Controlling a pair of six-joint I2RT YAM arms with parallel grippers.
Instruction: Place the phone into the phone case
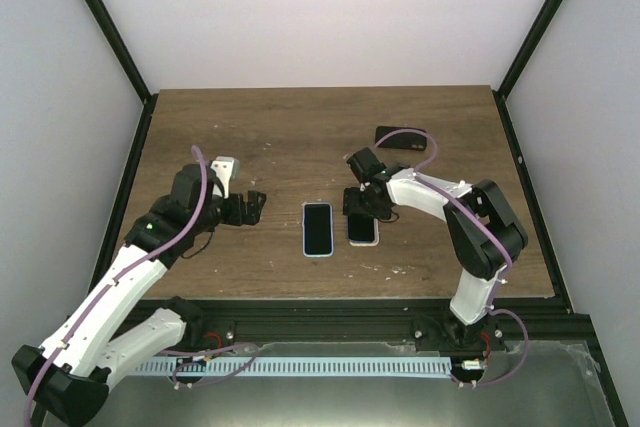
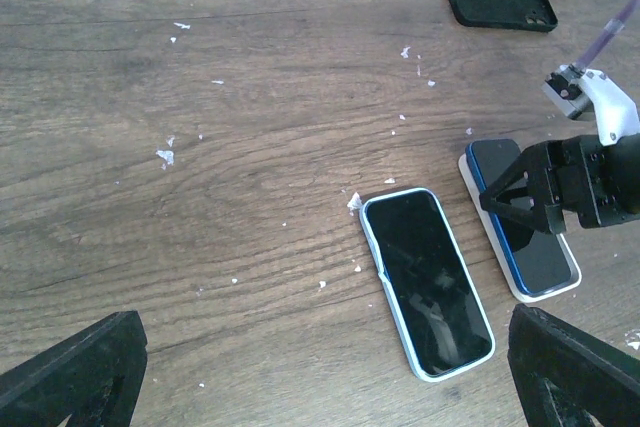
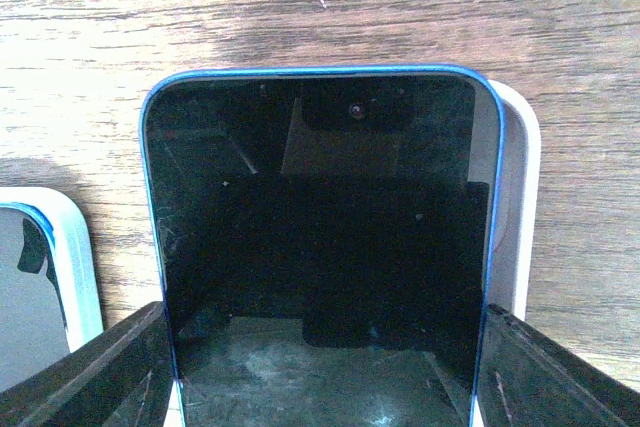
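The task is about halfway, as I judge it. The blue phone (image 3: 320, 237) lies face up on the white case (image 3: 513, 197), a little right of the middle of the tabletop (image 1: 270, 137) and closer to its near edge. It is not seated: in the right wrist view a strip of the case shows along one long side of the phone and at one corner, so the two are shifted against each other. What is left is to line up the edges and press the phone down into the rim.

The right gripper (image 1: 362, 212) stands over the phone and clasps it by its two long edges. The left gripper (image 1: 252, 208) hangs released, jaws wide, well apart toward the left edge.

The room is uneven. Just beside the white case, on the side of the left arm, lies a second phone in a pale case (image 2: 428, 287). Only a narrow strip of wood separates them, and one finger of the right gripper is in this strip. A sideways correction toward that side could push this neighbour. Toward the right edge the wood is free. A black case (image 1: 402, 137) lies toward the far right corner, well apart.
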